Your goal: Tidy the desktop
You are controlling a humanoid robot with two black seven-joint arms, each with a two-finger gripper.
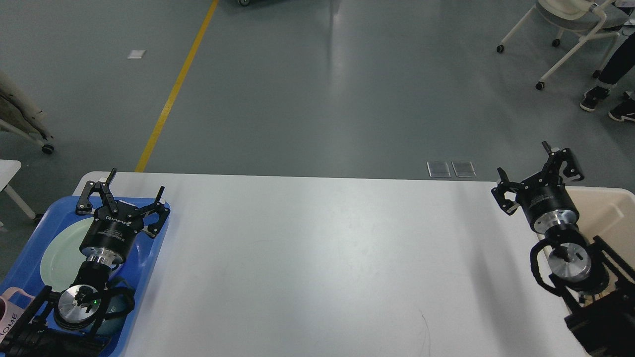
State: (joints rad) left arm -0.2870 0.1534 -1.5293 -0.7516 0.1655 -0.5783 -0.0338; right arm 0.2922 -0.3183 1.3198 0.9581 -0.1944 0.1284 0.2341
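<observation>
Tabletop [317, 258], white, smooth, matte, round-cornered, spans the view's middle. Left hand [122, 191] hovers spread wide, empty, over its blue plastic tray [149, 258]; right hand [537, 168] gapes, empty, above its far right corner.

White desktop [317, 258], rounded corners, smooth matte; blue tray [149, 258] on its left edge holding a pale green plate [57, 255].

Your left gripper [135, 187] hangs with its fingers spread wide. Your right gripper [523, 158] also gapes, fingers pointing away from you.
</observation>
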